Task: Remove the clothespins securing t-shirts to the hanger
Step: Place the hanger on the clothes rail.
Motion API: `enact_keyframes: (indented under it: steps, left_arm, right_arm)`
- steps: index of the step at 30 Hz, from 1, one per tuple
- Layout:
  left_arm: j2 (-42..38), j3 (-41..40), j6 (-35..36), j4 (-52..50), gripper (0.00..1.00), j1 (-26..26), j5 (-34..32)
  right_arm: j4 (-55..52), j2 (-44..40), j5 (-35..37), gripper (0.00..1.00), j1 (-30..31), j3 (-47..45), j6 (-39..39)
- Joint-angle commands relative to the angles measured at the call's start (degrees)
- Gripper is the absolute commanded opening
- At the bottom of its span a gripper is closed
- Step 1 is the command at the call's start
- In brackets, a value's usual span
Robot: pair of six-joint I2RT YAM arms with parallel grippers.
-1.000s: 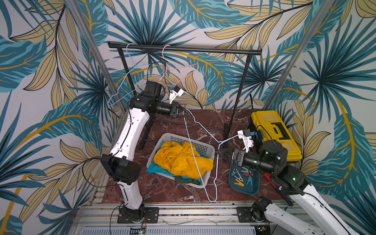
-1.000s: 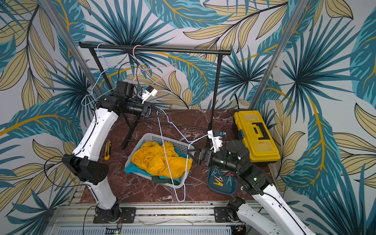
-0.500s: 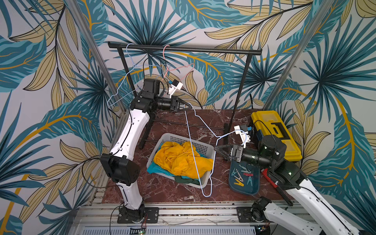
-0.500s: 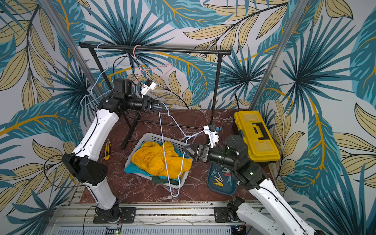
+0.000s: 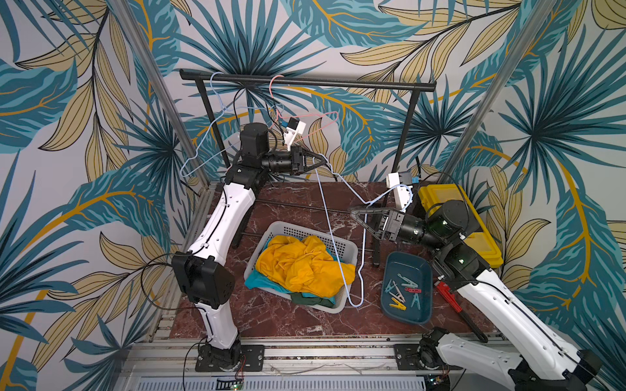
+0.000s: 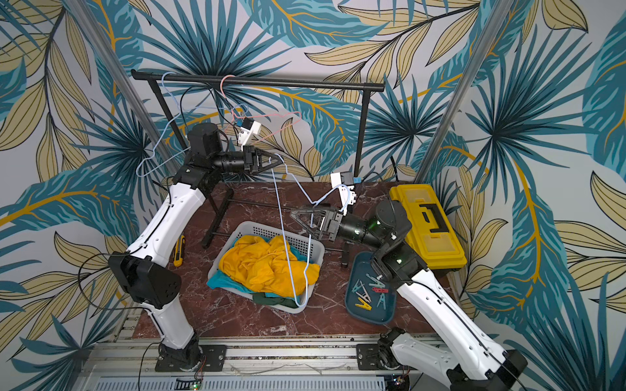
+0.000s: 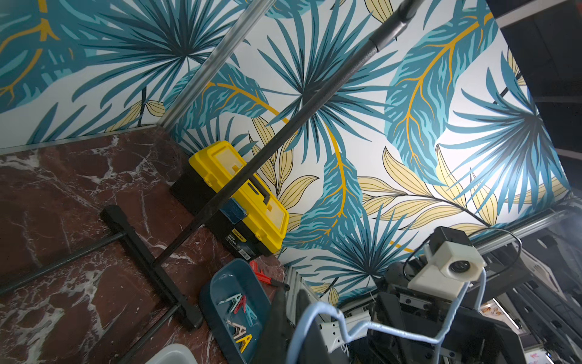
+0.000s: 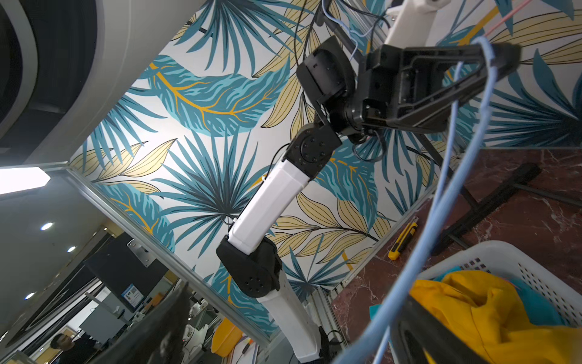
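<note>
Both top views show the left gripper (image 5: pixel 320 161), clenched on the bare hanger (image 5: pixel 326 207), lifting it higher, right gripper (image 5: pixel 363 221) released; clothespins (image 5: pixel 404 292) appear all in the tray.

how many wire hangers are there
3: a blue hanger and a pink hanger hooked on the rail, and a loose hanger pinched in the left gripper, dangling over the basket.

Matt cloth t-shirts (image 5: pixel 298 267); perforated plastic basket (image 5: pixel 298 231); glossy marble-look table (image 5: pixel 271 315); smooth plastic tray (image 5: pixel 410 315).
</note>
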Motion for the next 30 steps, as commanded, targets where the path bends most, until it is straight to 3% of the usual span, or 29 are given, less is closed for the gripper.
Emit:
enact_keyframes:
  steps: [1,7,18,23,30]
  left_arm:
    - [-0.8,-3.9,-8.2,15.5,0.00,-2.1,-5.5]
    - [1.3,-1.7,-12.0,19.8,0.00,-3.9,-6.0]
    - [2.0,-0.2,-17.2,26.8,0.00,-3.1,-10.4]
    - [0.7,-1.0,-16.3,26.8,0.00,-2.1,-11.8]
    - [-3.0,-2.5,-15.6,26.7,0.00,1.6,-14.1]
  right_arm:
    - [5.8,3.9,-3.8,1.00,0.5,0.0,4.6]
    - [4.8,7.6,-6.5,1.00,0.6,2.2,5.6]
    - [-10.2,7.3,-10.3,1.00,0.5,7.3,-0.2]
    - [-28.4,3.4,-3.6,0.99,-1.2,4.8,-10.7]
    - [-35.9,-2.6,1.9,1.00,-3.3,-3.6,-12.1]
